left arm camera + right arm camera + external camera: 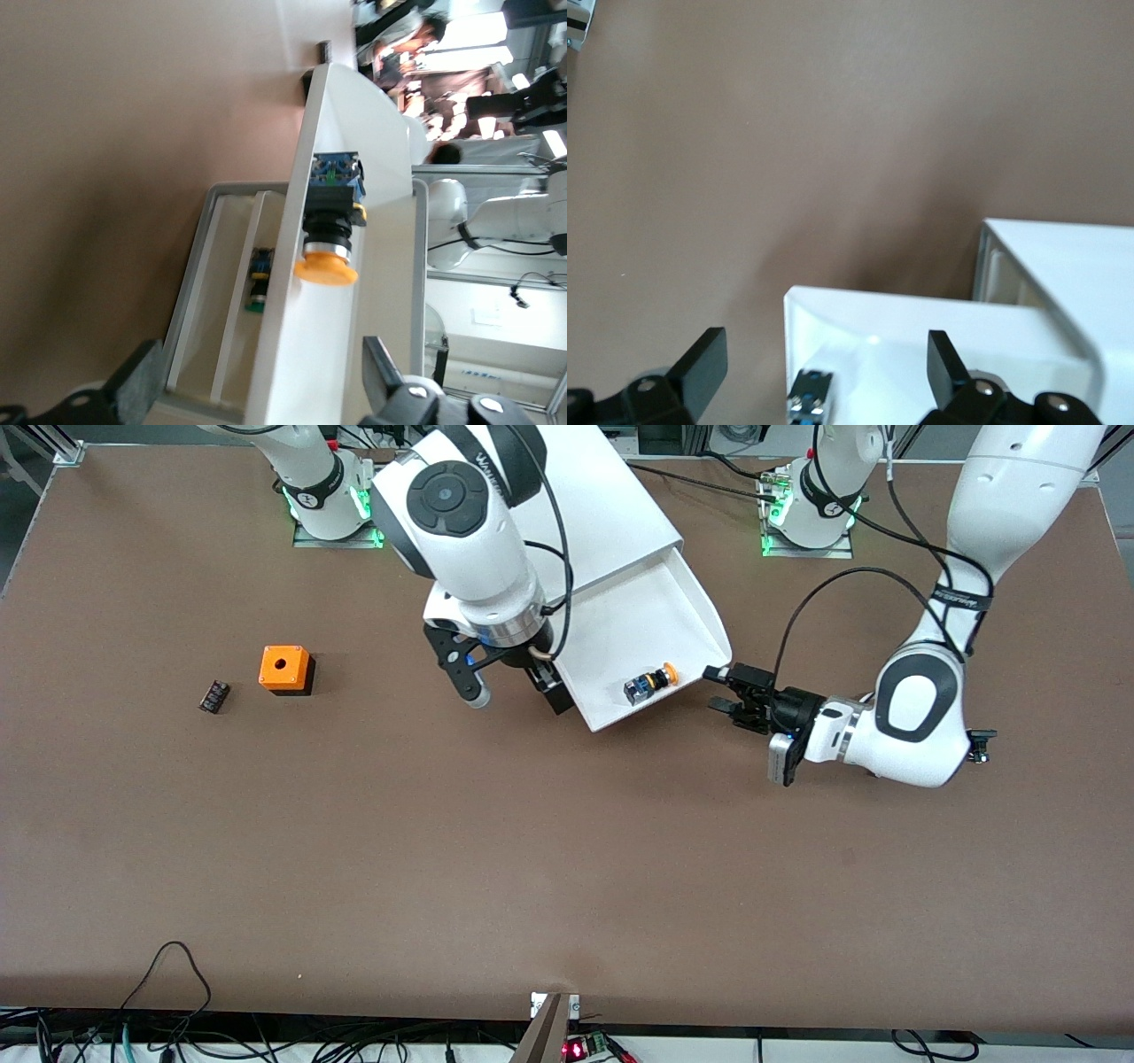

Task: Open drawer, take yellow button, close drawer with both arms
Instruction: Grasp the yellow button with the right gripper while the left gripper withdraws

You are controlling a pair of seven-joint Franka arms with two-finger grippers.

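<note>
Orange cube (285, 668) on brown table (354, 850); black ribbed block (213, 696) beside it.

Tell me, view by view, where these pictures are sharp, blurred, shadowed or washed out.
Front view: even overhead light, sharp throughout; the orange cube casts a short dark shadow on the table. Left wrist view: the button in the drawer is fairly crisp, the room past the cabinet is blown out by bright light, and the nearest fingers are soft. Right wrist view: the drawer's white wall glares and the table is soft.

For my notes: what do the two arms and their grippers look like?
Both arms are glossy white, rounded segments with black joint bands and round black caps. Black cables loop along each. The left gripper and right gripper are black with two fingers. Green lights glow at both bases.
</note>
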